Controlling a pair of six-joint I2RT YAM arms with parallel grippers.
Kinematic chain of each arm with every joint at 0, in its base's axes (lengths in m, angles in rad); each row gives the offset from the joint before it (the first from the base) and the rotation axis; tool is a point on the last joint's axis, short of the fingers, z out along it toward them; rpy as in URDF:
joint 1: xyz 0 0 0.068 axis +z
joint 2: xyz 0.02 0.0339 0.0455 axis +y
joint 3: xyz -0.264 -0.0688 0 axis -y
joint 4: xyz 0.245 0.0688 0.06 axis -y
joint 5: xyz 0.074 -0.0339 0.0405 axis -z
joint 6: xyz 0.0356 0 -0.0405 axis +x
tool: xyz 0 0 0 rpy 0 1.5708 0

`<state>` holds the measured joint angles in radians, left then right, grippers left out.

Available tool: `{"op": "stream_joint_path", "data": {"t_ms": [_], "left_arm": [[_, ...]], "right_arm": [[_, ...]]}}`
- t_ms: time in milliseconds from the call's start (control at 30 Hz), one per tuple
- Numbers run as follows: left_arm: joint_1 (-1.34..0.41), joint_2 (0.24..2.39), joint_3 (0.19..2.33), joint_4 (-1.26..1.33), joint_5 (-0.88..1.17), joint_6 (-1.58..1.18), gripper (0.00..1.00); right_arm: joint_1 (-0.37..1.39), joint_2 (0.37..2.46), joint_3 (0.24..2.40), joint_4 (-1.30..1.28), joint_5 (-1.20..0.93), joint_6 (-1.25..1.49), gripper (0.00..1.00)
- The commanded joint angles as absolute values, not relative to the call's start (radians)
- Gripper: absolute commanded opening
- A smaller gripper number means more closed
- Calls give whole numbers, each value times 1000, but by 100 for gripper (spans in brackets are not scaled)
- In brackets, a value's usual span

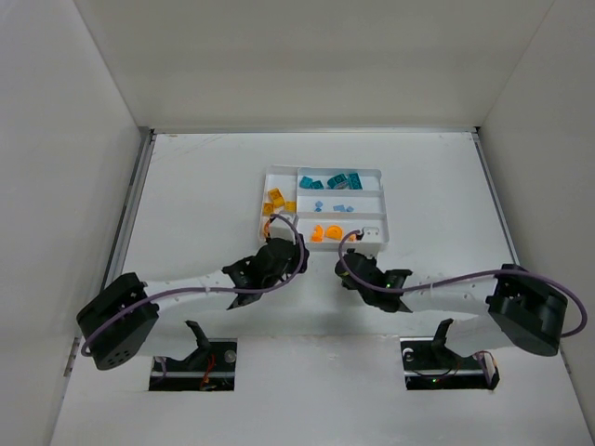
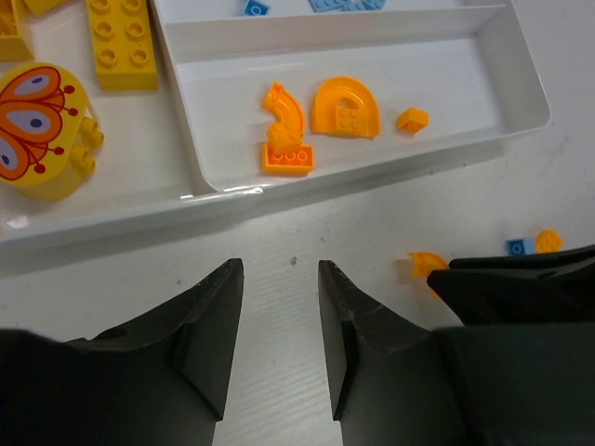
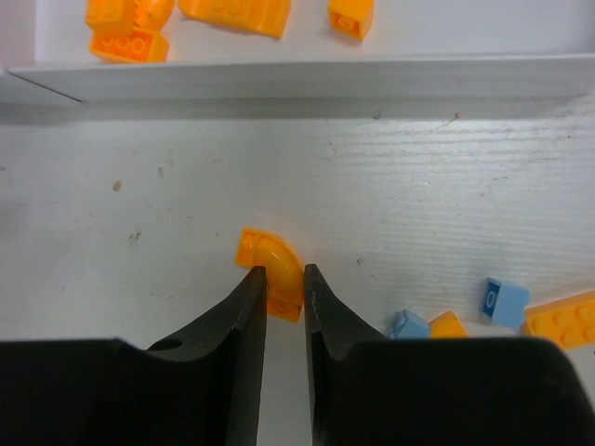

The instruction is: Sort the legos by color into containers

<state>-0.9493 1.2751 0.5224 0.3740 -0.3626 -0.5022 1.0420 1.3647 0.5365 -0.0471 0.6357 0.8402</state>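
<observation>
As the overhead view shows, both arms reach in toward the near edge of the tray, which sits mid-tabletop.

Left gripper: fingers apart, nothing between them, bare tabletop below, just short of the tray's near wall.

Tray contents, left to right:
- Narrow section: yellow legos and a butterfly block.
- Far long section: teal legos.
- Middle long section: light blue legos.
- Near long section: orange legos.

Right gripper: fingers drawn nearly together, clamped on an orange curve. The curve lies on the tabletop just outside the tray wall. I read contact on both sides, though the left finger hides part of the piece.

Right of that, loose on the tabletop, I log two blue bits and a small orange bit. A yellow-orange plate is cut off by the frame edge.
</observation>
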Motion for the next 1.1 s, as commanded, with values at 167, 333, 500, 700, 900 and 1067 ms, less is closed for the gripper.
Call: {"op": "stream_joint_path", "data": {"t_ms": [167,333,500,700,900,1067], "left_arm": [[-1062,1249,505,413,-379,-546,35],[-1136,1325,540,466,-379,-566,37],[-1199,1414,603,508,-370,-563,38],[-1254,1502,681,514,-351,-543,39],[-1292,1589,756,514,-336,-525,40],[-1297,1669,816,514,-336,-512,40]], "right_arm": [[914,1250,638,-34,635,692,19],[763,1321,690,55,565,592,20],[690,1425,738,120,515,568,30],[671,1418,729,132,520,575,45],[671,1296,621,123,532,626,39],[673,1201,537,112,535,676,33]]}}
